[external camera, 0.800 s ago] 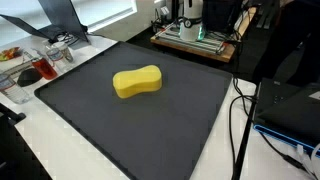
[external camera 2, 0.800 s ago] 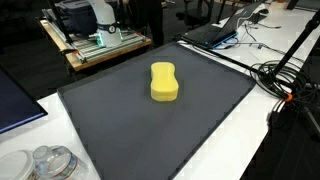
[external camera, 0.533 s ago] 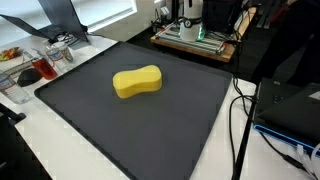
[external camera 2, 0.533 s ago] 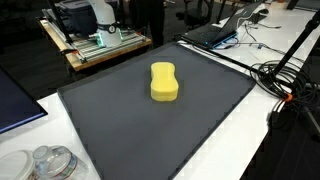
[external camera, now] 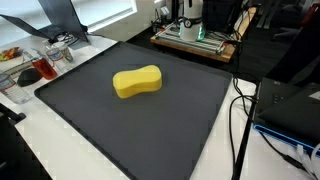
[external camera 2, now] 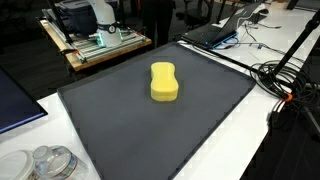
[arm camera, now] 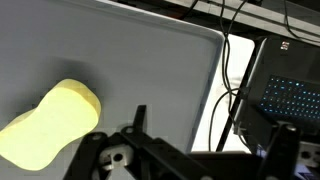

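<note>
A white bench (external camera 2: 250, 140) carries a dark grey mat (external camera 2: 130, 125). A yellow sponge (external camera 2: 164, 82) lies flat on the mat, near its middle.

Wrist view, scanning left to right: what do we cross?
yellow sponge → right edge of the grey mat → black cables → laptop

It looks like a lab: a machine (external camera 2: 92, 22) on a wooden cart (external camera 2: 105, 52), an open laptop (external camera 2: 214, 32), loose cables (external camera 2: 279, 76).
</note>
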{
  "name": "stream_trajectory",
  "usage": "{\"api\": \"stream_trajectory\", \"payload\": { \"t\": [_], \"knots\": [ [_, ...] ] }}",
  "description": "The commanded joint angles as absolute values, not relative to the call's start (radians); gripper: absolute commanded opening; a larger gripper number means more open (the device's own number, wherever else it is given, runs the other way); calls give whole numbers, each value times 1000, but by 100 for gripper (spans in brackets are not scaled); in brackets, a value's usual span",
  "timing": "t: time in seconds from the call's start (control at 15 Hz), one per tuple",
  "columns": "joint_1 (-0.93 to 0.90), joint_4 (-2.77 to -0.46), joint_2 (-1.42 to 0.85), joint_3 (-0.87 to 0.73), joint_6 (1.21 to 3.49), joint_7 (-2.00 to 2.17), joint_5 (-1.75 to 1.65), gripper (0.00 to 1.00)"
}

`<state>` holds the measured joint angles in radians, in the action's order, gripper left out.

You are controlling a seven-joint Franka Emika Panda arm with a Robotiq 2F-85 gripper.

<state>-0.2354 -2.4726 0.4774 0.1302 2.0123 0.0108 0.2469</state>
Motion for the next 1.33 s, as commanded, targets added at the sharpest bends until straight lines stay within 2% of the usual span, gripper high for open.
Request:
{"api": "stream_trajectory", "payload": {
  "t": [0.0, 0.27, 0.6, 0.93, 1.27],
  "knots": [
    [-216, -2422, 433, 177, 2010, 87, 223, 100],
    [-193, -2284, 310, 273, 1989, 265, 123, 100],
    [-171, -2085, 107, 354, 1859, 534, -116, 100],
    [-230, -1900, -103, 350, 1722, 820, -338, 100],
    [-318, -1722, -284, 293, 1579, 957, -422, 100]
  ]
}}
